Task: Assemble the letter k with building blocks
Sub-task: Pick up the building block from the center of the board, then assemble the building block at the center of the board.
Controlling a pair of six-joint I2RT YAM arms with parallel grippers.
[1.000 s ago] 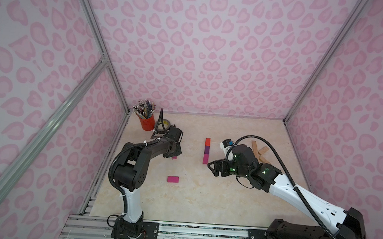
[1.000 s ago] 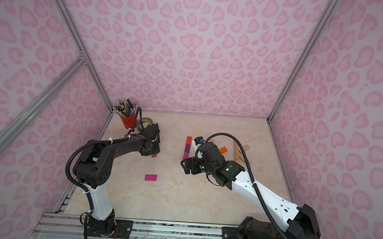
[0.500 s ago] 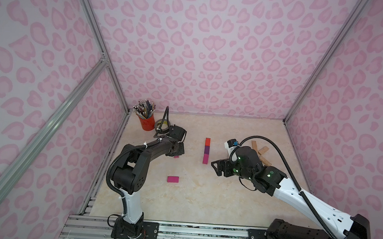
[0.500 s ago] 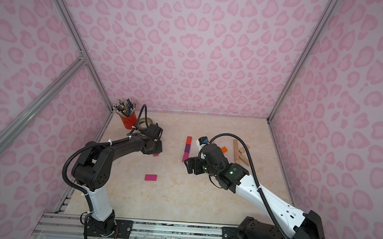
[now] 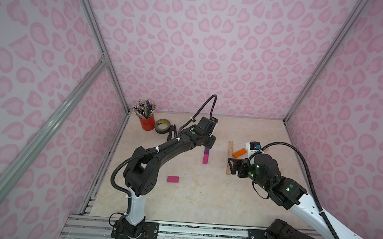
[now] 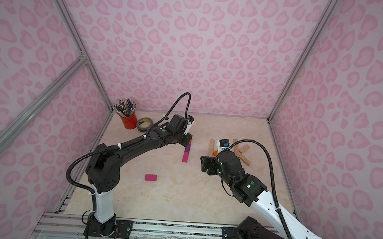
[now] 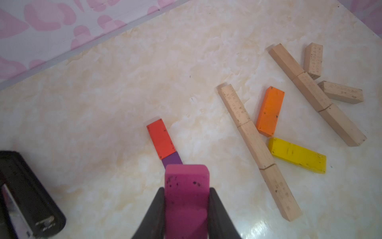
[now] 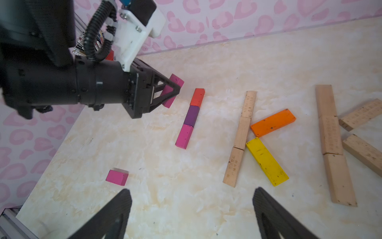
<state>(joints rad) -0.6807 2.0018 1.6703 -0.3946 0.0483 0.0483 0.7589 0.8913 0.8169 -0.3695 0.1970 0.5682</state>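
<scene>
left hand [image 8: 174,90]: clenched on a magenta block [image 7: 186,182], fingers [image 7: 157,207] on its long sides; one end pokes past the tips, free to butt against another piece.
held block: looks lifted off the surface [image 5: 191,201], over the 12 o'clock end of the column [image 5: 205,155] in a top view.
column: red [image 8: 198,96], purple [image 8: 191,114], pink [image 8: 184,136] end to end; reads as the k's stem.
model: at 3 o'clock a wood stem [image 8: 241,132] carries orange [image 8: 272,122] and yellow [image 8: 266,161] as arms, so the held piece probably slants likewise.
spare block [image 8: 116,177]: flat at 7 o'clock, well apart; likely the second arm.
right hand [image 8: 191,190]: released, empty, hovering clear of both stems.
</scene>
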